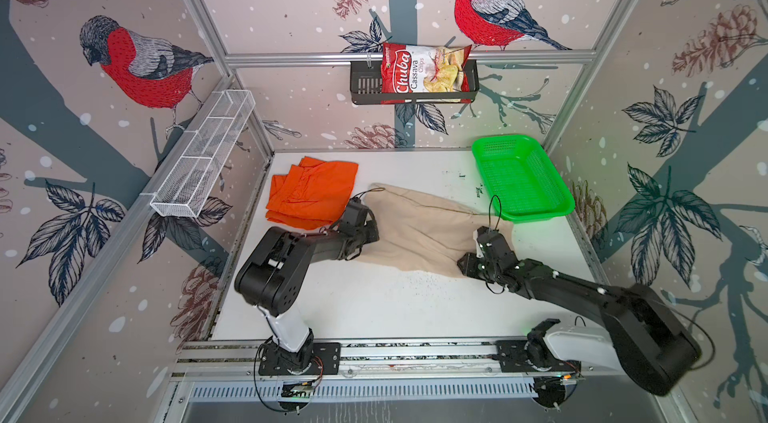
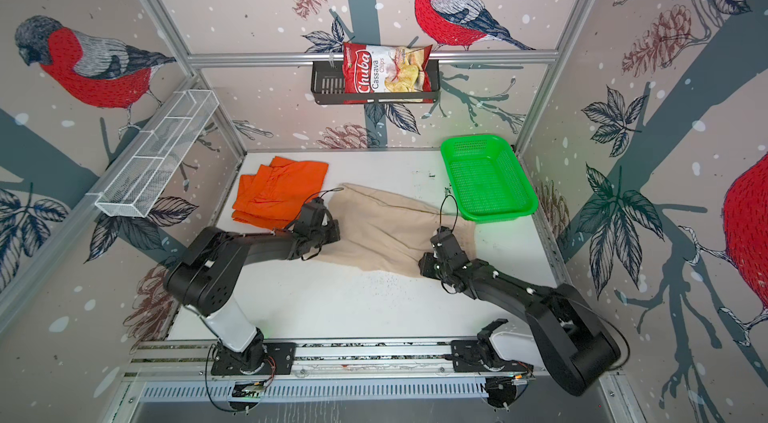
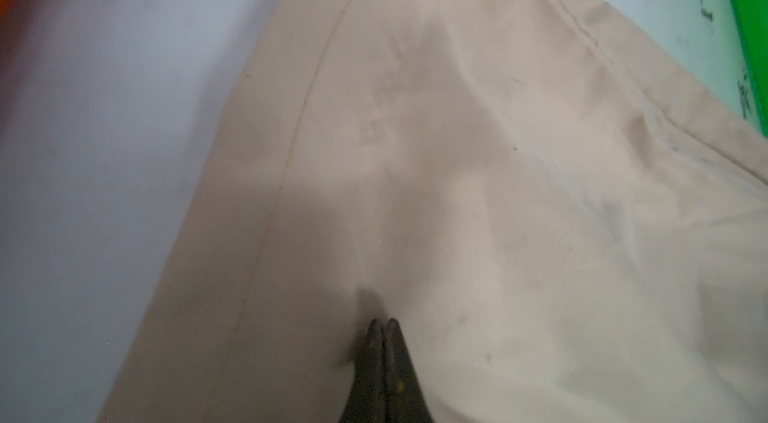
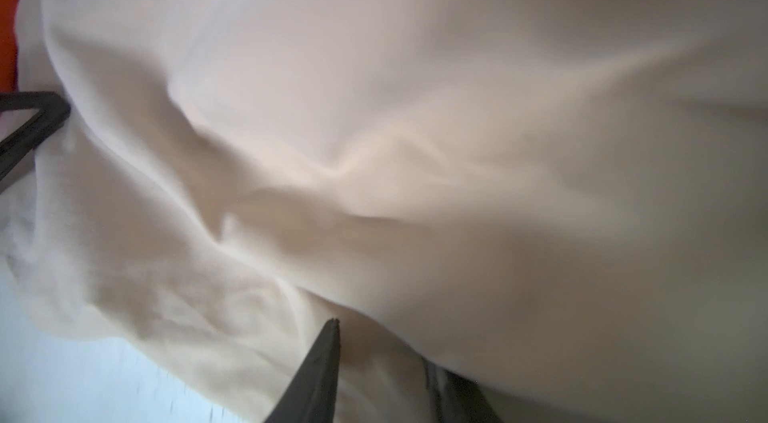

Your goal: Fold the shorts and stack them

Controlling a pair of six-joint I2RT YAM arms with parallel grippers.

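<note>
The beige shorts lie spread out flat in the middle of the white table. The orange shorts lie folded at the back left, apart from the beige pair. My left gripper is shut, its tips pressed together just over the beige cloth near that pair's left edge. My right gripper is at the beige pair's right edge, partly open at a fold of the cloth. One finger shows; the cloth drapes over the other.
A green mesh basket stands at the back right, close to the beige shorts. A white wire shelf hangs on the left wall. On the back wall is a black rack with a chips bag.
</note>
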